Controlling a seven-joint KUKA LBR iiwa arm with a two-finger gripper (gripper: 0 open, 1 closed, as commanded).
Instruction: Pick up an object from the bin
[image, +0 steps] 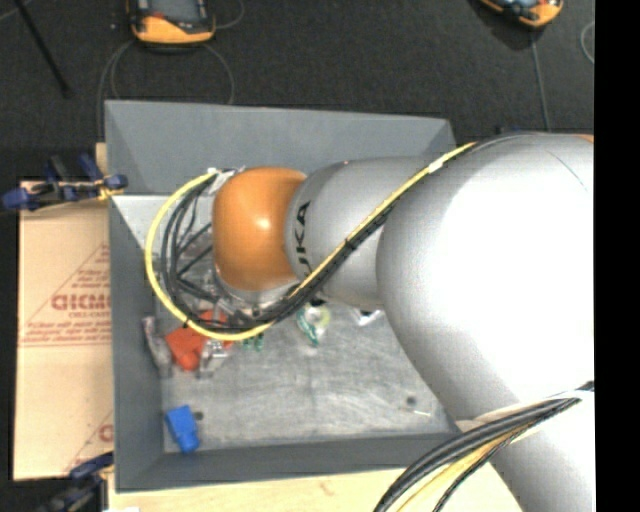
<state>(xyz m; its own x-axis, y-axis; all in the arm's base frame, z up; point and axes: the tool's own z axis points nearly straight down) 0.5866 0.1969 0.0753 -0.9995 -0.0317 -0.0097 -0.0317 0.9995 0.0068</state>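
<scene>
Because the big silver arm (470, 270) fills so much of the grey bin (130, 300), we start with it. It comes in from the right and bends down toward the left wall. At its end sits a round orange cover (258, 240), with black and yellow cables (165, 250) looped around it.

Under that cover is the gripper (200, 338), low in the left part of the bin. The cover and cables hide most of it, so we cannot tell if it is spread or pressed together.

Right at the gripper lies a red-orange lump (184, 349), close to the left wall, with a grey piece (155, 345) just beside it. We cannot tell if that grey piece is a thing of the bin or part of the robot. We think the lump is the thing to pick. It looks small and light, and maybe a bit soft. We would take it across its middle, from the sides away from the wall.

A blue block (182, 428) sits in the near left corner, well apart. A small green and white thing (314, 326) lies near the middle.
</scene>
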